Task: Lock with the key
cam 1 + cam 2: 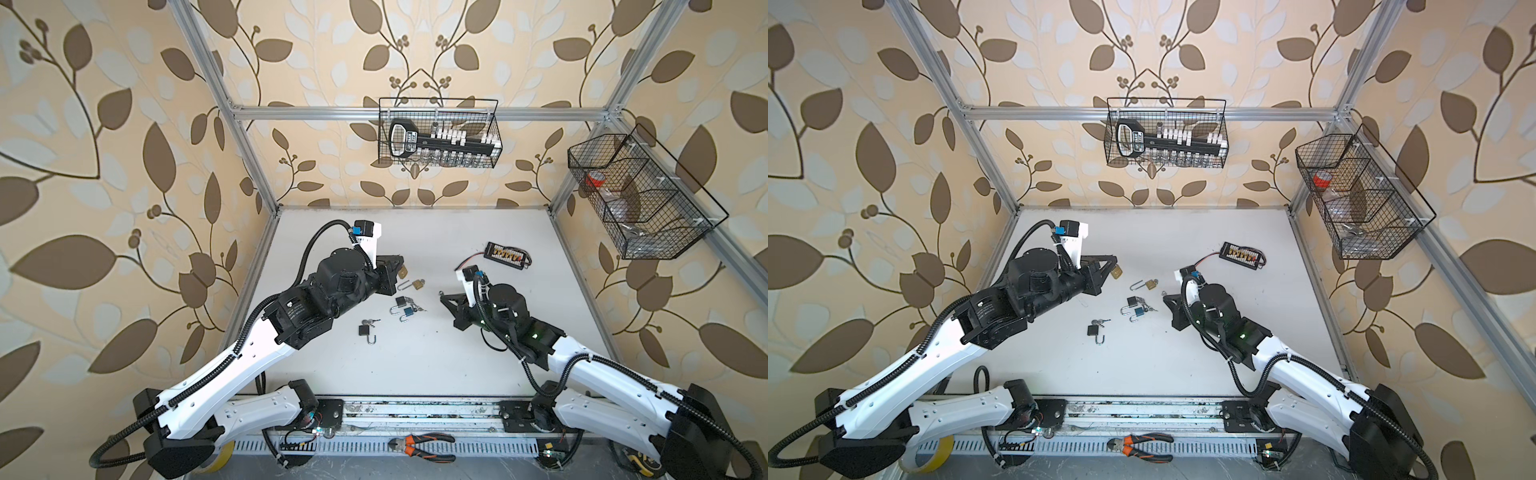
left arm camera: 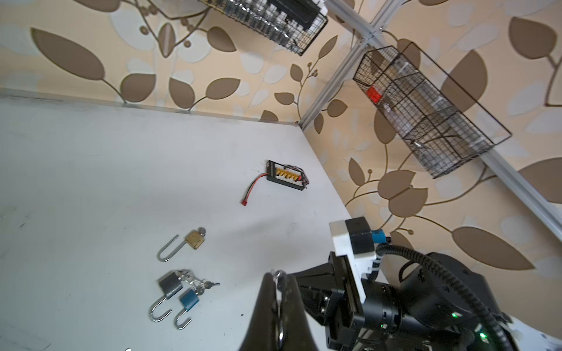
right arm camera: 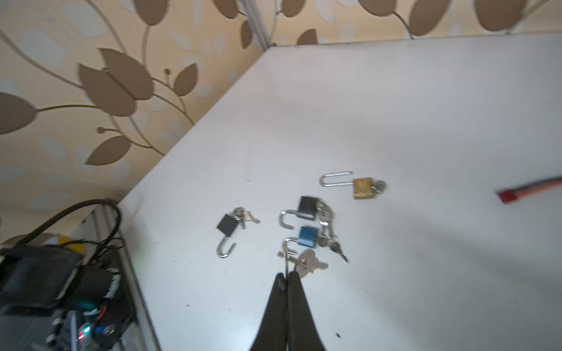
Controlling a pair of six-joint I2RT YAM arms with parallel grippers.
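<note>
My left gripper [image 1: 397, 269] [image 2: 277, 275] hangs above the table's left middle, shut on a brass padlock [image 1: 402, 272] [image 1: 1116, 272]. In the left wrist view only its steel shackle [image 2: 279, 316] shows between the fingers. My right gripper [image 1: 443, 294] [image 3: 287, 275] is shut on a small bunch with a silver key [image 3: 308, 259], held above the table. Between the arms lie a long-shackled brass padlock [image 1: 415, 284] [image 3: 362, 188], a grey padlock [image 1: 401, 302] [image 3: 306, 207], a blue padlock [image 1: 408, 311] [image 3: 307, 236] and a black padlock [image 1: 365, 329] [image 3: 227, 225], all open with keys in them.
A black charging board [image 1: 507, 252] with red wires lies at the back right of the white table [image 1: 436, 357]. Wire baskets hang on the back wall [image 1: 438, 133] and the right wall [image 1: 640, 195]. Orange-handled pliers [image 1: 424, 444] rest on the front rail.
</note>
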